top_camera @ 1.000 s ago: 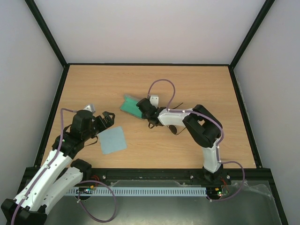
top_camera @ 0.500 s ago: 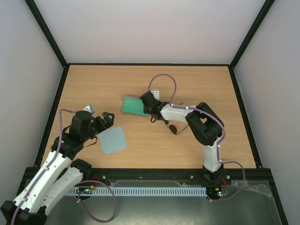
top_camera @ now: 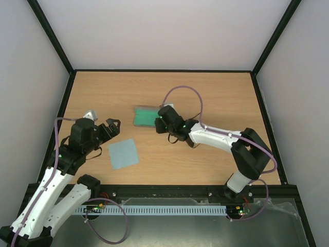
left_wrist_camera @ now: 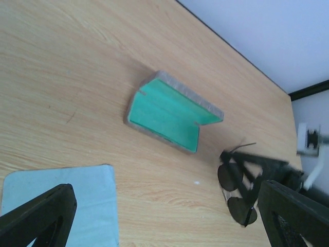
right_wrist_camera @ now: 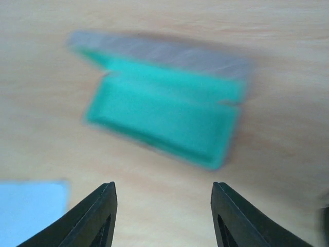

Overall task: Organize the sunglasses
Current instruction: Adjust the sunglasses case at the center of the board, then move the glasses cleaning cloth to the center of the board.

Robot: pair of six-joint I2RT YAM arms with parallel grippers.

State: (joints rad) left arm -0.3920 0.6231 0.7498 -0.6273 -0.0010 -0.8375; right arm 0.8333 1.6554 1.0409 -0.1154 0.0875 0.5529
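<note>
The sunglasses [left_wrist_camera: 230, 176], a thin dark wire pair with two round lenses, lie on the wooden table right of the open case; in the top view they peek out from under my right arm [top_camera: 191, 143]. The grey case with green lining [top_camera: 145, 116] lies open, and shows in both the left wrist view [left_wrist_camera: 172, 116] and the right wrist view [right_wrist_camera: 164, 110]. My right gripper [top_camera: 162, 122] is open and empty, just off the case's right end [right_wrist_camera: 167, 216]. My left gripper [top_camera: 110, 126] is open and empty, just beyond the cloth's far side.
A light blue square cloth [top_camera: 123, 153] lies flat left of centre, also seen in the left wrist view [left_wrist_camera: 61, 200] and the right wrist view [right_wrist_camera: 25, 206]. A black frame rail [top_camera: 164, 70] edges the table, with white walls behind.
My right arm has stretched out, its elbow swinging right, with the gripper staying by the case's right end. My left gripper has drawn back a little to the left.
</note>
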